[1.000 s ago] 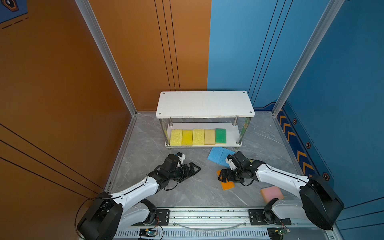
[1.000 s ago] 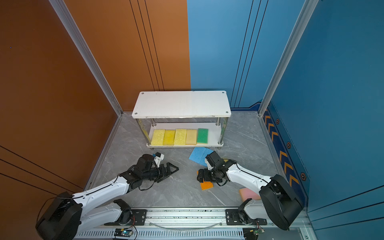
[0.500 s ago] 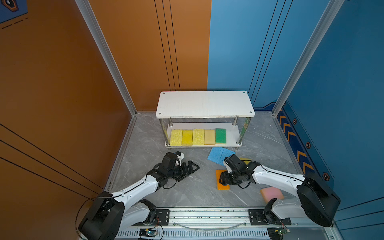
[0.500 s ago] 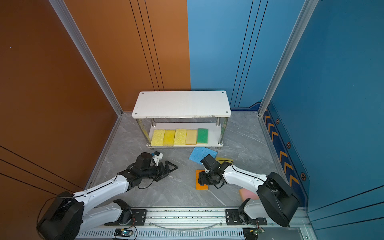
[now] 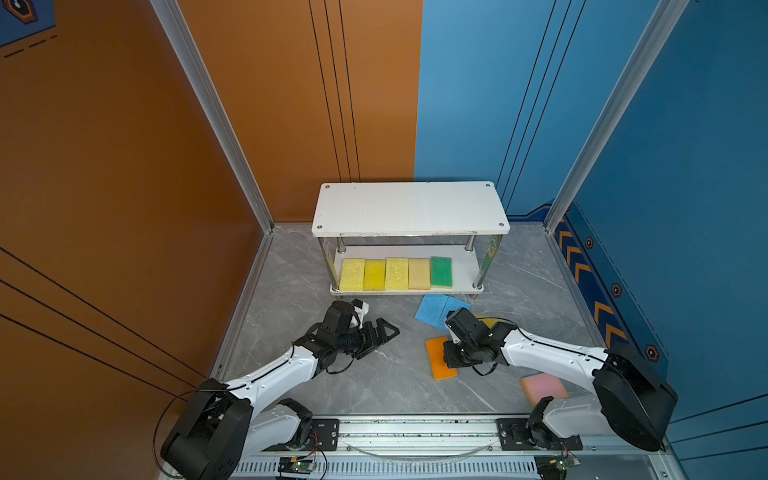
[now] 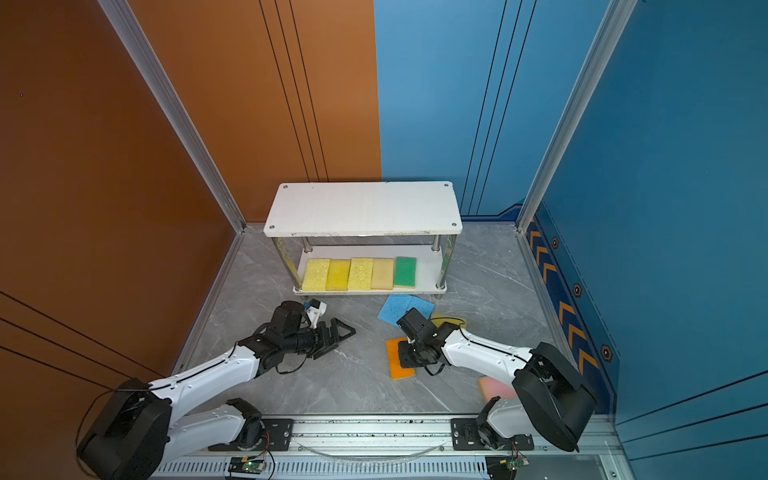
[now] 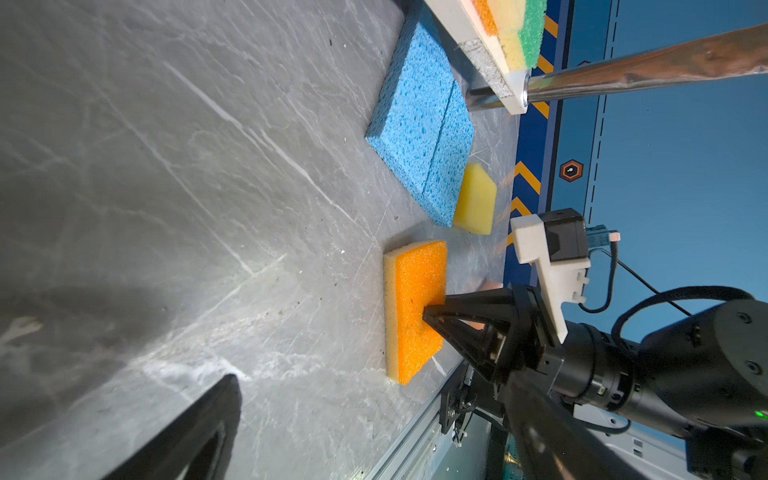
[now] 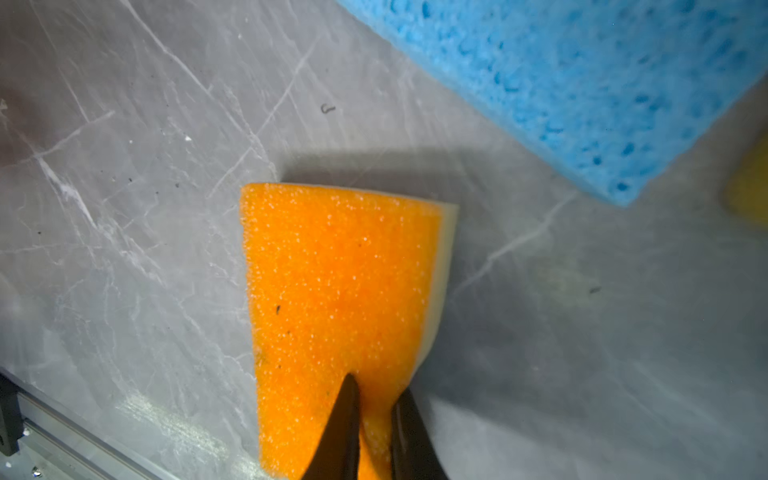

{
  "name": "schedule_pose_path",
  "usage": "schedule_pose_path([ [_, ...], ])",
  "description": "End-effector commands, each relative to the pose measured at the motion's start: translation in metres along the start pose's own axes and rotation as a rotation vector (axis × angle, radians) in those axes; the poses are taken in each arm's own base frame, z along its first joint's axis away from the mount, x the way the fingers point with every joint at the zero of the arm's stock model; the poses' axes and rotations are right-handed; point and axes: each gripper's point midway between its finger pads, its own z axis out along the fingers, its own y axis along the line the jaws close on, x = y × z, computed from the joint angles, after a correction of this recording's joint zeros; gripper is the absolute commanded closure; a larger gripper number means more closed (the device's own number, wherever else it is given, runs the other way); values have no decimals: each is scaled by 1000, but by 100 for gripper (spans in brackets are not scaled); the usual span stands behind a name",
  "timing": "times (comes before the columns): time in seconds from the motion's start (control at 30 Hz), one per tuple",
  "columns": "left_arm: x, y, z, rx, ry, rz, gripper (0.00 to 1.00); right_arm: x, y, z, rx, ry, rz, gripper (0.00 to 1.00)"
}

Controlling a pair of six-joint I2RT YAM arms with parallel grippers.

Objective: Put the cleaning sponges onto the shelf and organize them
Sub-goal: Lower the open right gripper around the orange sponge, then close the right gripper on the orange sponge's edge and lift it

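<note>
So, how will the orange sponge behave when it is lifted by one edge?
Probably soft: the orange sponge looks like porous foam, and the right gripper squeezes its edge thin. Likely light, so it should lift easily. Held at one edge, the free end may sag a little. The grainy face should resist slipping.

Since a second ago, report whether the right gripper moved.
Yes. The right gripper has tipped down onto the orange sponge and shut on it; in a top view its rear has swung left, away from the right front post of the shelf.
</note>
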Motion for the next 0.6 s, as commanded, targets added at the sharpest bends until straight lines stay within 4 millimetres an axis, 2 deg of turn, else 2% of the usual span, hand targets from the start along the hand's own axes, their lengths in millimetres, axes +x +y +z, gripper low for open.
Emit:
schedule_pose_path([
  [0.0, -3, -7, -2, 19, 13, 18, 1, 0, -5, -5, 41, -4, 1, 98],
  [0.13, -7, -15, -6, 39, -3, 27, 1, -5, 1, -11, 12, -26, 6, 100],
  [0.33, -10, -17, -12, 53, -26, 37, 1, -19, 20, -26, -80, -61, 17, 100],
  [0.57, -13, -41, -18, 147, -37, 69, 2, -41, 61, -60, -253, -127, 7, 100],
])
